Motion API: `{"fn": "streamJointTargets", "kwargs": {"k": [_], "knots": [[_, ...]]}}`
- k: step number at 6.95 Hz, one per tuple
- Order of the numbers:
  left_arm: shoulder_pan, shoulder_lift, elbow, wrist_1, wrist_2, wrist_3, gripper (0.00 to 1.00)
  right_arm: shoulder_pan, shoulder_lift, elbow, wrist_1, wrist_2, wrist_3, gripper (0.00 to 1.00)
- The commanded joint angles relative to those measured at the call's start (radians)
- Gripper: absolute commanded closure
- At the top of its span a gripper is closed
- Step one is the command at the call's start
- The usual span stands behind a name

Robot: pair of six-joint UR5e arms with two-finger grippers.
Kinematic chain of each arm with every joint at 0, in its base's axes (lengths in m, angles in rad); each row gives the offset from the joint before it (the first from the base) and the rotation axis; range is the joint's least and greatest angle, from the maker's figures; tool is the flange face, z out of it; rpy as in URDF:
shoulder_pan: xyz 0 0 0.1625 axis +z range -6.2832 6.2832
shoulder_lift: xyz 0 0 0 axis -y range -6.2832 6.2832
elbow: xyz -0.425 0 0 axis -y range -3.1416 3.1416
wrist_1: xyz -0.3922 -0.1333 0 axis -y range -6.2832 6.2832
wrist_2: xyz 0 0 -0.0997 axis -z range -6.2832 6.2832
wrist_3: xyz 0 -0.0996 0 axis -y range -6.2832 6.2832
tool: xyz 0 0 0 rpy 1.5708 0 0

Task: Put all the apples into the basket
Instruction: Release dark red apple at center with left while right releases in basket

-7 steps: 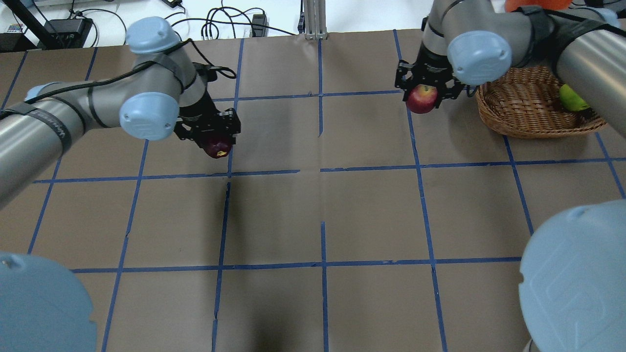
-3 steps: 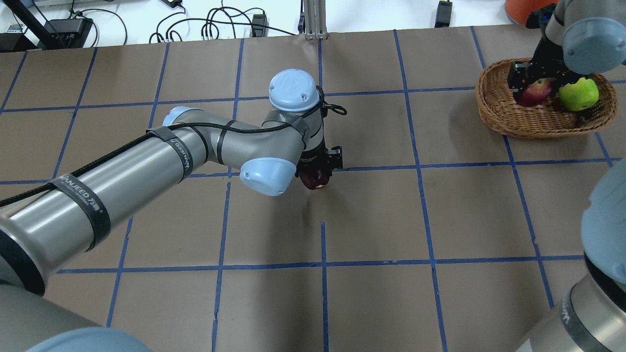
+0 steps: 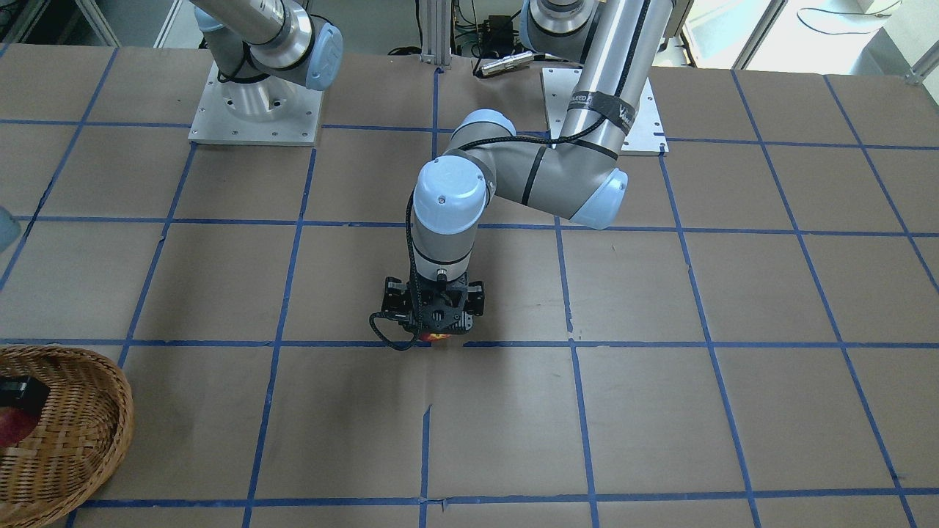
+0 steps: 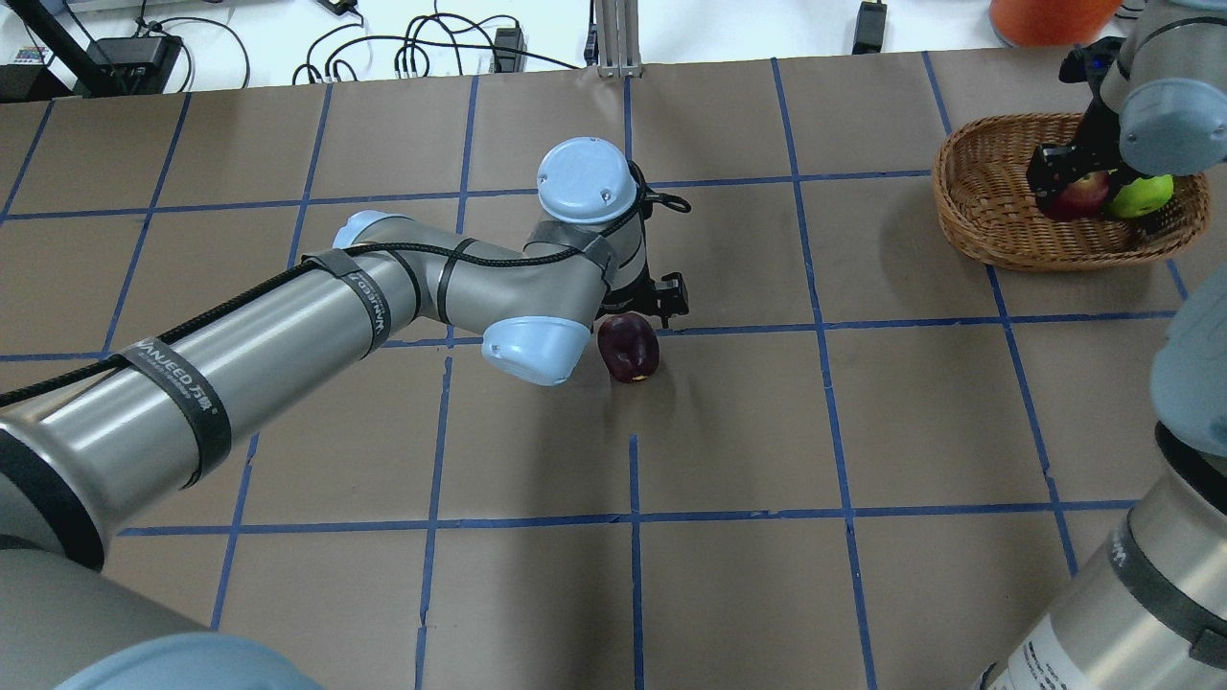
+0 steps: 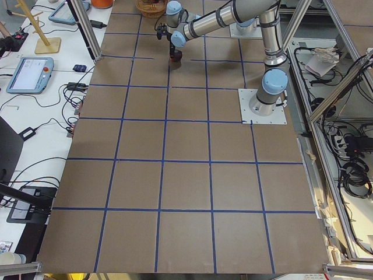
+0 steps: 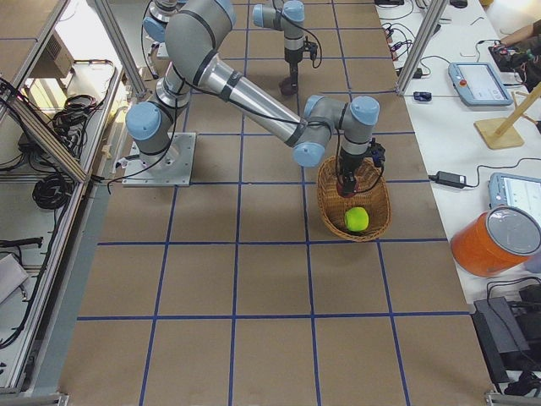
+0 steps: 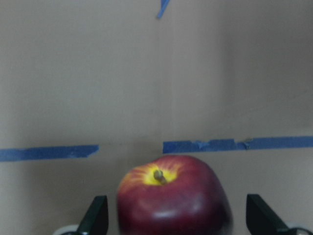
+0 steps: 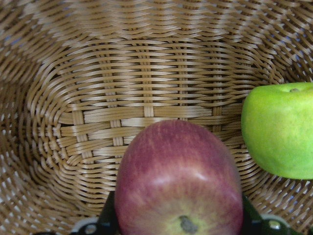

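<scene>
Left gripper [image 7: 177, 200] gapes around one maroon apple [image 4: 629, 347]. Right gripper [image 8: 177, 215] clamps one red apple [image 8: 178, 176] in the one basket [image 4: 987, 216], beside one green apple [image 4: 1143, 195].

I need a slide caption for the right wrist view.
Right gripper holds the red apple inside the basket, beside the green apple.

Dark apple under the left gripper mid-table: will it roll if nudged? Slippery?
Probably rolls: the dark apple is round, on flat paper, stem tipped sideways, with the left gripper open, jaws clear of it. Glossy highlight suggests smooth skin, so maybe slippery. Looks firm, not floppy.
</scene>
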Motion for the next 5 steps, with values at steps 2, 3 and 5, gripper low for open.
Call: {"fn": "streamJointTargets", "kwargs": {"k": [2, 3, 5], "knots": [[0.092, 0.169, 0.098, -0.38, 0.004, 0.01, 0.0, -0.006, 0.008, -0.005, -0.018, 0.013, 0.004, 0.0], [0.15, 0.229, 0.166, -0.593, 0.007, 0.016, 0.0, -0.003, -0.018, -0.001, -0.001, 0.006, 0.006, 0.0], [0.241, 0.342, 0.206, -0.829, 0.007, 0.128, 0.0, 0.049, -0.14, 0.004, 0.192, 0.071, 0.008, 0.0]]}}
